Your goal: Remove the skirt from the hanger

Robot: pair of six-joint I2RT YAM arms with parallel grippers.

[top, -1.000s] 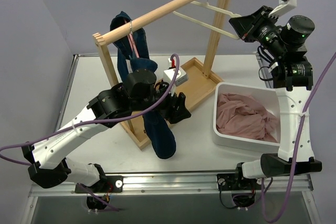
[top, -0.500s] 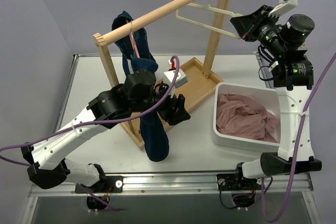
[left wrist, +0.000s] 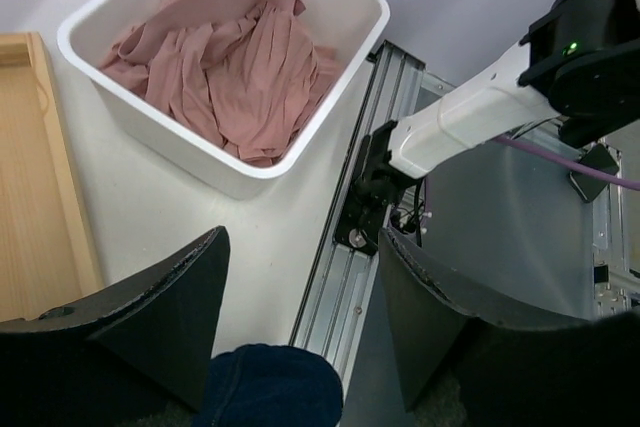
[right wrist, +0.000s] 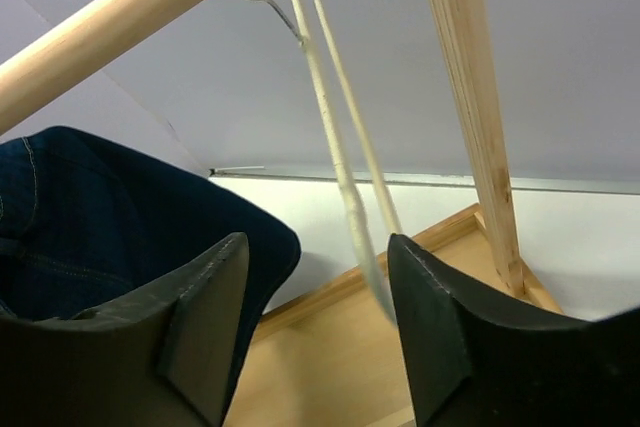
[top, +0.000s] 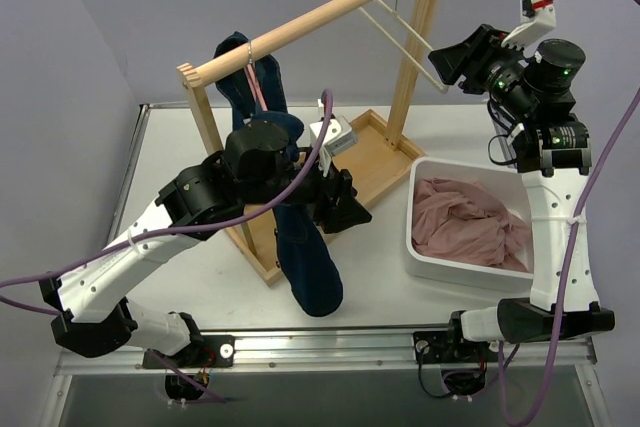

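Observation:
The dusty-pink skirt (top: 465,222) lies crumpled in the white bin (top: 470,163), also in the left wrist view as skirt (left wrist: 225,62). The cream hanger (top: 390,32) hangs bare by its metal hook from the wooden rail (top: 320,15). My right gripper (top: 440,62) is open just right of it. In the right wrist view the hanger's (right wrist: 340,167) blurred lower end sits loose between the spread jaws of the right gripper (right wrist: 315,267), close to the right finger. My left gripper (top: 350,209) is open beside the dark denim garment (top: 305,257).
The denim garment hangs from a pink hanger (top: 258,87) on the rail's left part, and a fold of this denim (left wrist: 270,387) shows near my left gripper's (left wrist: 300,287) palm. The rack's right post (right wrist: 470,97) and wooden base tray (top: 370,162) stand beside the bin.
My right gripper has opened and let go of the hanger, which has swung steeper under the rail. The left arm has shifted slightly and the denim's lower end has swung right.

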